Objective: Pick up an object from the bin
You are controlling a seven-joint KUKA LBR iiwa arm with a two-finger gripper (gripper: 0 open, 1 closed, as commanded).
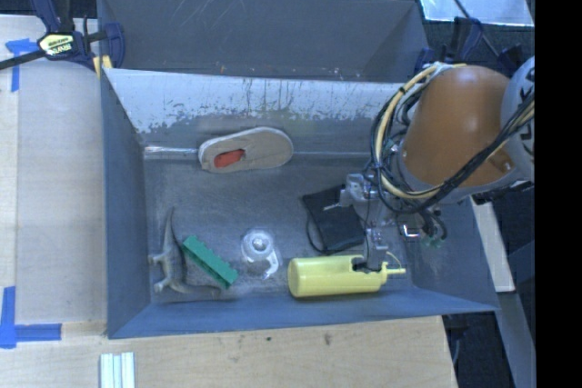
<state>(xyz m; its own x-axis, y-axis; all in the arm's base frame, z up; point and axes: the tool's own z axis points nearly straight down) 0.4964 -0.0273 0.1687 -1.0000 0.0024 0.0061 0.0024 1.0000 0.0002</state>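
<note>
Gripper [371, 261] hangs at the cap end of a yellow bottle [332, 277] lying on its side by the bin's [273, 104] front wall. Whether it is open or closed cannot be made out. It partly hides a black object [329, 223].

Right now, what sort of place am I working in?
Probably a lab bin-picking test cell: a grey metal bin holds unrelated loose things (yellow bottle, green block), and the robot's claw hangs over the bottle's cap end.
</note>
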